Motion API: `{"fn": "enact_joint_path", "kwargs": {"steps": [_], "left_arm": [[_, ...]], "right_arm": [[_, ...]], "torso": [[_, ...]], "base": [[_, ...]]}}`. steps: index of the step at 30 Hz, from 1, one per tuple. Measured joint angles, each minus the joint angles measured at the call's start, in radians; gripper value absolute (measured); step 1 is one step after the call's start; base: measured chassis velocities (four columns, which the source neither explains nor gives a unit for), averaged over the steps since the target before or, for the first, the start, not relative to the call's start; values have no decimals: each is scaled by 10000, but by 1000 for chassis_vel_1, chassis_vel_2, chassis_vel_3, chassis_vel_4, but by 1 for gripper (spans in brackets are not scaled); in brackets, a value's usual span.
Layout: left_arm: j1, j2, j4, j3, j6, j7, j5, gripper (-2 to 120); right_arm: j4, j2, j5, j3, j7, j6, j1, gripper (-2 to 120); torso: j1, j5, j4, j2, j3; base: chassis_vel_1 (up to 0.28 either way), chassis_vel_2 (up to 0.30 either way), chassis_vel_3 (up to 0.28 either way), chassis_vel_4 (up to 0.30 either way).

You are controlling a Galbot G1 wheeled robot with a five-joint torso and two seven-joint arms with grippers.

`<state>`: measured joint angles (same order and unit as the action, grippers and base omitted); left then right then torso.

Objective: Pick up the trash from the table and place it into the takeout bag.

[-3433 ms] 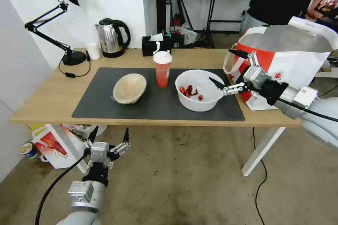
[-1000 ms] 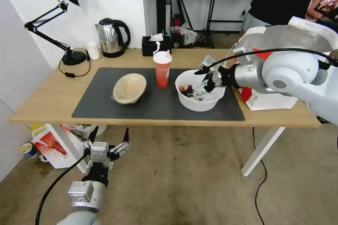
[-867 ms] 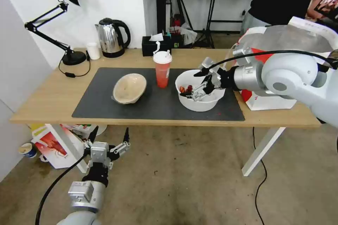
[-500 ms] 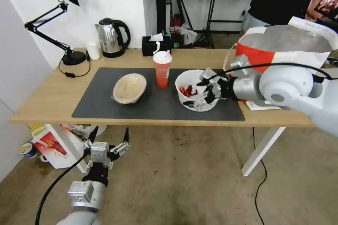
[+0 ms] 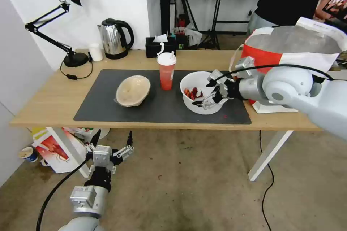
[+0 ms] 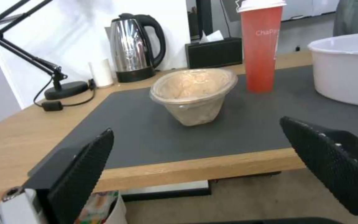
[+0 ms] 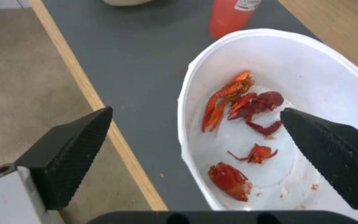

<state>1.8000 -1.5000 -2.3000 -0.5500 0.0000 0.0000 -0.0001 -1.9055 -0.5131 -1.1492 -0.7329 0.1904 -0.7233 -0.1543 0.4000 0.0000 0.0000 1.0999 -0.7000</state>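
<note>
**Right pincer open over the white bowl**

The right pincer point(image 5: 209, 92) hangs at the near right rim of the white bowl point(image 5: 197, 105), fingers spread wide: one fingertip point(image 7: 328, 149) sits above the bowl's inside, the other point(image 7: 69, 146) outside the rim, over the mat point(image 5: 108, 108) and the counter point(image 5: 47, 104) edge. Neither touches the bowl. Red scraps point(image 7: 245, 105) lie in its bottom. The red cup point(image 5: 166, 70) stands just left of the bowl, the beige bowl point(image 5: 133, 90) farther left on the mat. The bag point(image 5: 296, 57) stands at the counter's right end, behind the right arm. The left pincer point(image 5: 112, 140) waits low below the counter edge, open.
</note>
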Motion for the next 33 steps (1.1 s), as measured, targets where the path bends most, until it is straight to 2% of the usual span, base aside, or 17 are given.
{"fn": "enact_joint_path", "kwargs": {"steps": [12, 33], "left_arm": [[-1, 0, 0, 0, 0, 0, 0, 100], [0, 1, 0, 0, 0, 0, 0, 100]], "right_arm": [[539, -532, 213, -568, 434, 4, -679, 100], [559, -495, 258, -1016, 678, 5, -670, 100]], "torso": [[0, 0, 1, 0, 0], [0, 0, 0, 0, 0]], "base": [[0, 0, 0, 0], [0, 0, 0, 0]]}}
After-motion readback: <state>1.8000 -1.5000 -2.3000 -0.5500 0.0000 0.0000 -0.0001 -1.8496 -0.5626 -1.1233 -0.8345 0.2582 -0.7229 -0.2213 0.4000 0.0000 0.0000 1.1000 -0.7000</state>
